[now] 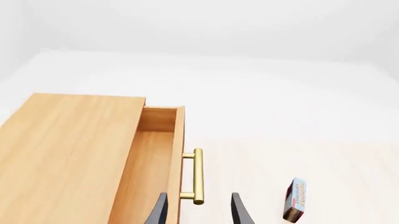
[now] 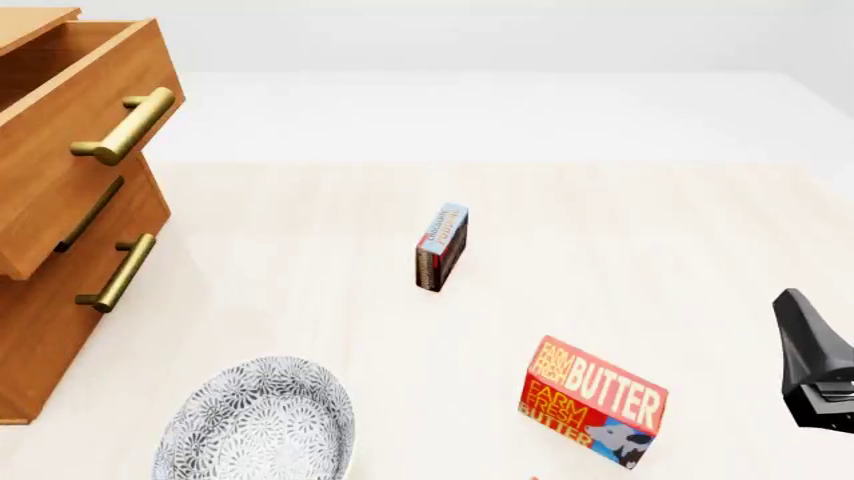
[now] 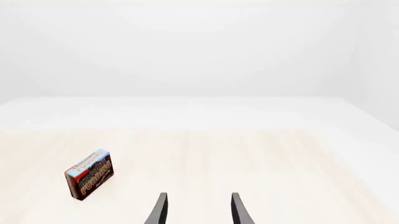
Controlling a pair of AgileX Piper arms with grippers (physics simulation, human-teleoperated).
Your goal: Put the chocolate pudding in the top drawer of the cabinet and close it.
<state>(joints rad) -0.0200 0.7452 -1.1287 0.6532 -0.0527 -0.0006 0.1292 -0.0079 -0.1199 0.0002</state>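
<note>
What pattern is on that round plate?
The plate has a grey-and-white speckled pattern, seen best in the front view.

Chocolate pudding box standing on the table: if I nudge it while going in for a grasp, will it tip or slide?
The chocolate pudding stands upright on a narrow edge, thin and tall, so a push on its broad face would probably topple it. It looks like a rigid carton, likely light, and may skid on the smooth table.
</note>
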